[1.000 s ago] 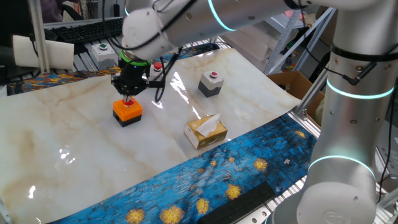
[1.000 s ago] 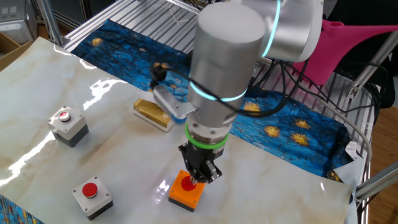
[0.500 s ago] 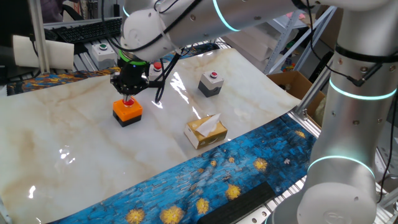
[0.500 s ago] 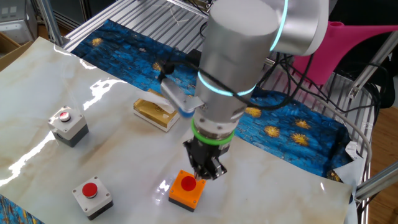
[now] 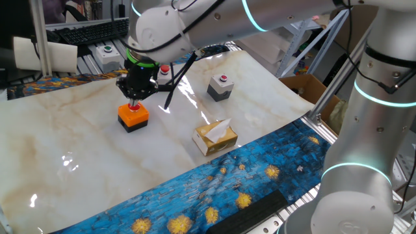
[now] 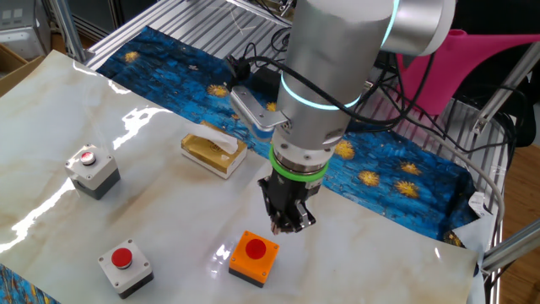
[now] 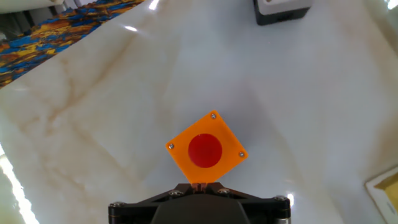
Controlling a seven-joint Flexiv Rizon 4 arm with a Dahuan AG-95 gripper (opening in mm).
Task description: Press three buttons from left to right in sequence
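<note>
Gripper [image 6: 287,224] hangs above the orange button box [image 6: 253,257], clear air between fingertips and red cap in the other fixed view. The fingers are together; they read as one dark tip from both sides. In the hand view the orange box [image 7: 206,150] sits rotated like a diamond, just past the gripper body at 12 o'clock, its red cap facing straight up.

On the marble table [image 5: 78,143] the orange box [image 5: 133,116] stands directly under the gripper [image 5: 135,99]. One grey button box [image 6: 125,262] lies at 9 o'clock of the orange one in the other fixed view, the second grey box [image 6: 93,170] further off at about 10 o'clock. Yellow tissue box [image 6: 213,154] rests at 11 o'clock, well apart from the orange box.
</note>
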